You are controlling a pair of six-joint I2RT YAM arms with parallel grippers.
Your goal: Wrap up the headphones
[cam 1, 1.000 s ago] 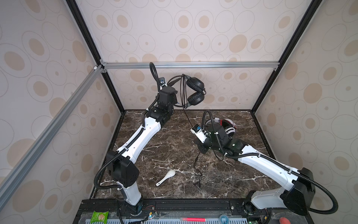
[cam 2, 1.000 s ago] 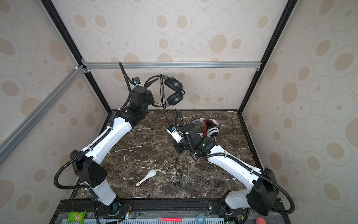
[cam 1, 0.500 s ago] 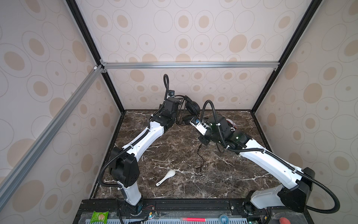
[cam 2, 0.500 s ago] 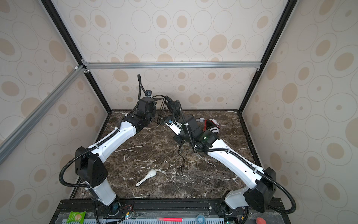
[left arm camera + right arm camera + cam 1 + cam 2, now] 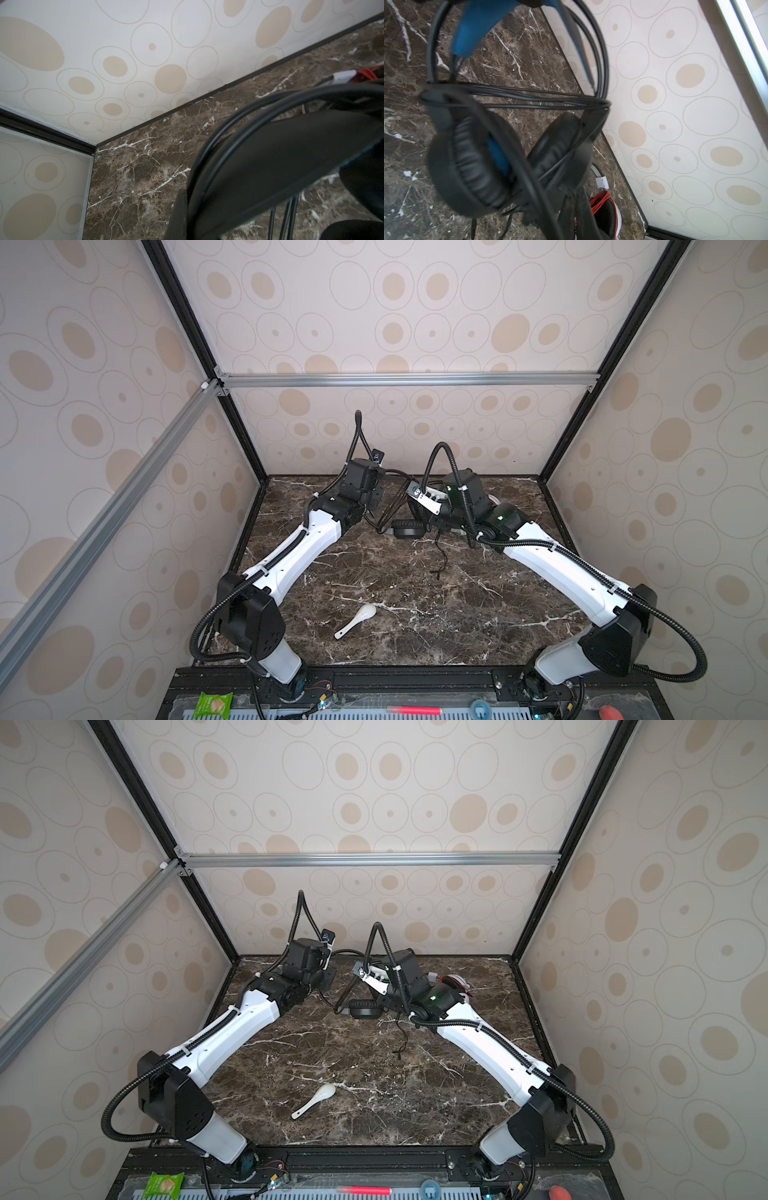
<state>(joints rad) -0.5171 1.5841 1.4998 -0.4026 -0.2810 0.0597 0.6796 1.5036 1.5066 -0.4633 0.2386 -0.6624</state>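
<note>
Left tool [image 5: 380,493] clamps black, blue-lined over-ear headphones [image 5: 409,528] touching the brown marble counter [image 5: 395,593]; right tool [image 5: 440,526] beside them pinches their thin black cable [image 5: 442,558].

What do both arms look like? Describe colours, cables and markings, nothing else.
The left arm and right arm match: white shells on the long links, black joints and wrist housings, black ribbed hoses looping outside. A green light glows near the right wrist.

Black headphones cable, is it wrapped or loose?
Partly wrapped: several turns of cable span the black headphones, while its loose end trails on the marble table.
</note>
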